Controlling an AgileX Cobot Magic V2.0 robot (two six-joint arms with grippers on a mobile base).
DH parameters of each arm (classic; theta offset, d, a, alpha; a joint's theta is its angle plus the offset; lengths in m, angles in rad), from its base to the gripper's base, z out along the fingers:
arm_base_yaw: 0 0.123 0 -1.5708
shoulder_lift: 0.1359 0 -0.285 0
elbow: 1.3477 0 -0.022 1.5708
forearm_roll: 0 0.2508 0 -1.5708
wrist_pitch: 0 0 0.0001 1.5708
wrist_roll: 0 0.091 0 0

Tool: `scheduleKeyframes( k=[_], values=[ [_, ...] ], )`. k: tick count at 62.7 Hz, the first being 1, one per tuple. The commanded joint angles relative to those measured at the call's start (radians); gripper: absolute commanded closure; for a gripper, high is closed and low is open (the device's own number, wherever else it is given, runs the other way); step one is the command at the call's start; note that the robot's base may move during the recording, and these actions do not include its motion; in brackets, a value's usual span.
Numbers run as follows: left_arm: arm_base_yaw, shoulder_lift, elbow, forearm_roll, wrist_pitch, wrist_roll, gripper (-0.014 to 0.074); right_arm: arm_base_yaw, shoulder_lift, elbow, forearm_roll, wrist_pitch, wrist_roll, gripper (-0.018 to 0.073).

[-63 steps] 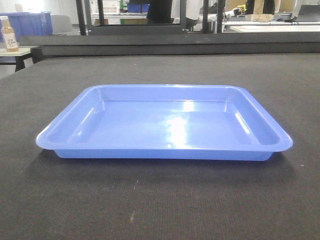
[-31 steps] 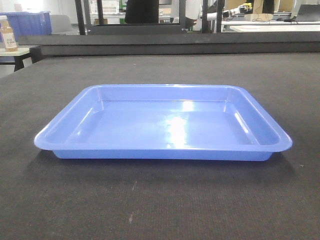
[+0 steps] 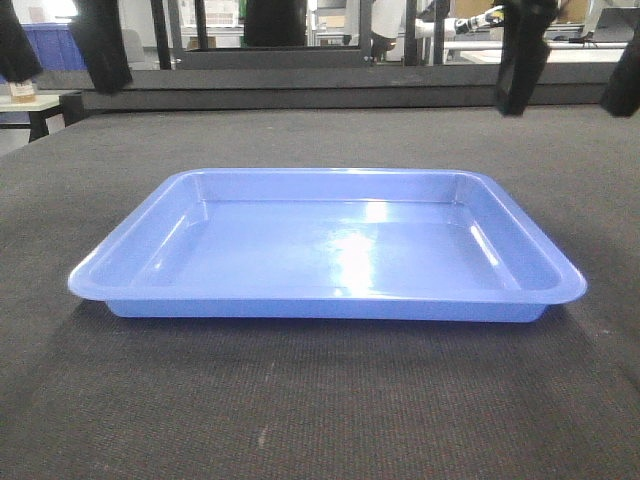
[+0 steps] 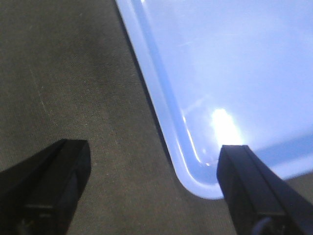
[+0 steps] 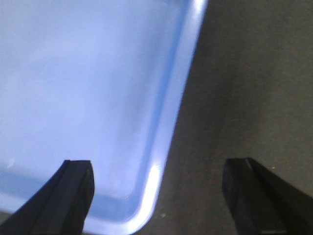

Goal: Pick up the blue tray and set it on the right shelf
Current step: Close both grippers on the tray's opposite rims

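Observation:
The blue tray (image 3: 330, 250) lies flat and empty in the middle of the dark table. My left gripper (image 3: 58, 60) hangs above the tray's left side, open, its two black fingers (image 3: 100, 45) far apart. The left wrist view has the tray's (image 4: 220, 73) rounded near corner between the spread fingertips of the left gripper (image 4: 154, 161), not touched. My right gripper (image 3: 572, 85) hangs open above the tray's right side. In its wrist view the tray's (image 5: 88, 88) right rim and corner lie between the fingertips of the right gripper (image 5: 159, 171). The right shelf is out of view.
The dark woven tabletop (image 3: 320, 420) stretches around the tray to a raised dark ledge (image 3: 320, 95) at the back. A small side table with a bottle (image 3: 22, 90) stands at far left, a deep blue bin (image 3: 50, 45) behind it. Workbenches fill the background.
Both grippers have come down into the top corners of the front view, where none showed before. The tray has not moved.

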Motion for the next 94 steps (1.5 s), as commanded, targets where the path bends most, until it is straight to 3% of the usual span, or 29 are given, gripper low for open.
scheduleKeyframes(
  k=[1,13,20,28,50,56,67,79,88,94],
  values=[
    [-0.005,0.019,-0.054,0.024,-0.006,-0.080,0.0161,0.004,0.014,-0.057,-0.044,-0.017,0.038,-0.0065],
    [0.024,0.128,-0.054,0.015,-0.053,-0.130,0.0163,0.004,0.095,-0.074,-0.044,-0.061,0.038,-0.0065],
    [0.045,0.175,-0.054,-0.030,-0.094,-0.170,0.0163,0.002,0.133,-0.074,-0.045,-0.087,0.038,-0.0065],
    [0.051,0.212,-0.054,-0.074,-0.138,-0.169,0.0163,0.000,0.176,-0.074,-0.045,-0.099,0.038,-0.0065],
    [0.051,0.288,-0.054,-0.082,-0.191,-0.178,0.0163,0.000,0.258,-0.074,-0.045,-0.128,0.038,-0.0060],
    [0.051,0.300,-0.054,-0.082,-0.193,-0.178,0.0163,0.000,0.266,-0.074,-0.045,-0.141,0.038,0.0011],
    [0.051,0.323,-0.054,-0.082,-0.191,-0.178,0.0176,0.000,0.275,-0.074,-0.045,-0.148,0.038,0.0275],
    [0.051,0.321,-0.054,-0.082,-0.195,-0.178,0.0423,0.000,0.275,-0.074,-0.045,-0.149,0.038,0.0505],
    [0.051,0.321,-0.054,-0.082,-0.192,-0.178,0.0653,0.002,0.273,-0.075,-0.044,-0.147,0.038,0.0499],
    [0.051,0.317,-0.067,-0.082,-0.179,-0.178,0.0638,0.002,0.258,-0.075,-0.044,-0.146,0.038,0.0499]
  ],
)
